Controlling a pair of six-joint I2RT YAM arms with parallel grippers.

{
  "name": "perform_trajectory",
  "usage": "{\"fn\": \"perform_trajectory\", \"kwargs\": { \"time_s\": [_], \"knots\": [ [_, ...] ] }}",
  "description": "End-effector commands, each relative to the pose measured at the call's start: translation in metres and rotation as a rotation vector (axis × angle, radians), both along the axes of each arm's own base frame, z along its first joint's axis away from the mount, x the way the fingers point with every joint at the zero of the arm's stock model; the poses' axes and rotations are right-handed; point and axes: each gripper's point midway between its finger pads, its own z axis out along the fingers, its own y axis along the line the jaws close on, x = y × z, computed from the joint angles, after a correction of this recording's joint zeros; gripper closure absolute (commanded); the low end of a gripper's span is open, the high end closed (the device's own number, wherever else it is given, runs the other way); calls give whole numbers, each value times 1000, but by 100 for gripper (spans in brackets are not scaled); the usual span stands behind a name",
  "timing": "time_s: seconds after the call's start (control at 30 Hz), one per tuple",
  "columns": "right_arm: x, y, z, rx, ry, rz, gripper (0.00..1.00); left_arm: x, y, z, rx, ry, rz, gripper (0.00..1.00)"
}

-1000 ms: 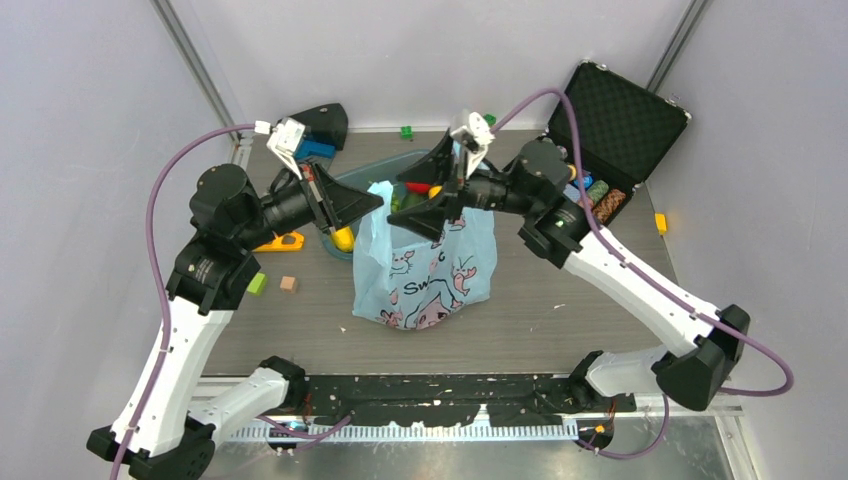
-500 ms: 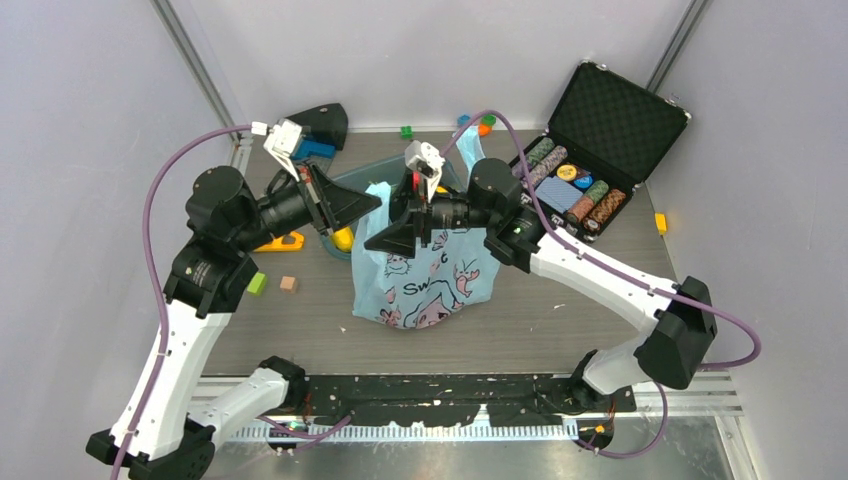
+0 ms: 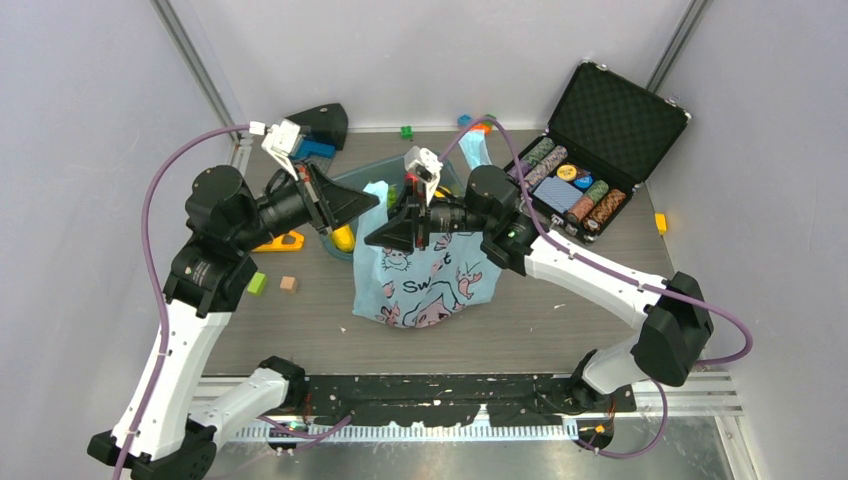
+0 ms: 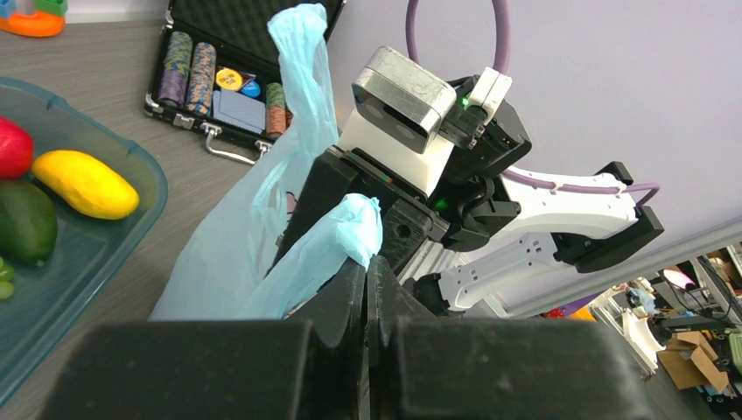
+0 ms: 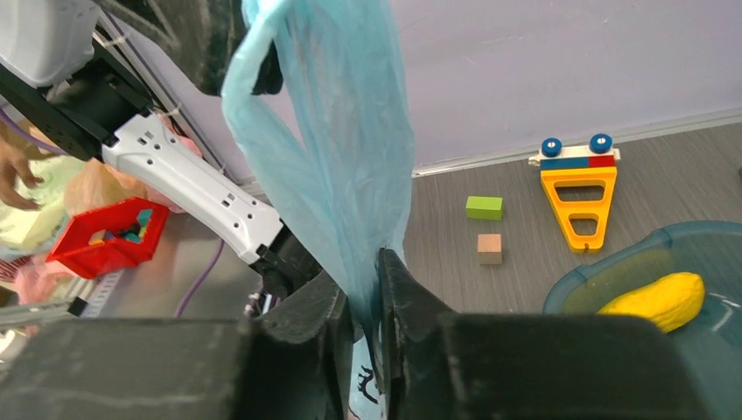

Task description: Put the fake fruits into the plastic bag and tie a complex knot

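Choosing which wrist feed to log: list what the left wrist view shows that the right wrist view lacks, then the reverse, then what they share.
Only left wrist: the open poker chip case, a red fruit and a dark green fruit.
Only right wrist: a green block, a wooden block and a yellow wheeled toy.
Both: the plastic bag, held in the left tool and the right tool, and the blue tub.

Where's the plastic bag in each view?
Top external: plastic bag mid-frame, held between the arms.
Left wrist: bag centre-left, handle pinched in the left gripper.
Right wrist: bag top centre, hanging down into the right gripper.
Shared landmark: blue-tinted tub.
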Motion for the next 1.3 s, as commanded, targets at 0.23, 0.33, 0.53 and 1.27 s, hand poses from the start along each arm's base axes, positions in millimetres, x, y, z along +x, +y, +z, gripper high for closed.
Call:
{"fn": "perform_trajectory", "kwargs": {
  "time_s": [0.23,0.33,0.53,1.27],
  "knots": [
    [-7,-8,9,39,-23,-14,95,-23,10,21,94,-278,-55,32],
    [-11,-12,15,50,-34,-9,95,-29,11,8,149,-340,-85,16],
    [-16,-16,22,64,-46,0,95,-25,16,-23,229,-323,-79,8],
    [-23,-20,26,74,-45,16,95,-2,-11,-39,50,-215,-163,78]
  ]
}}
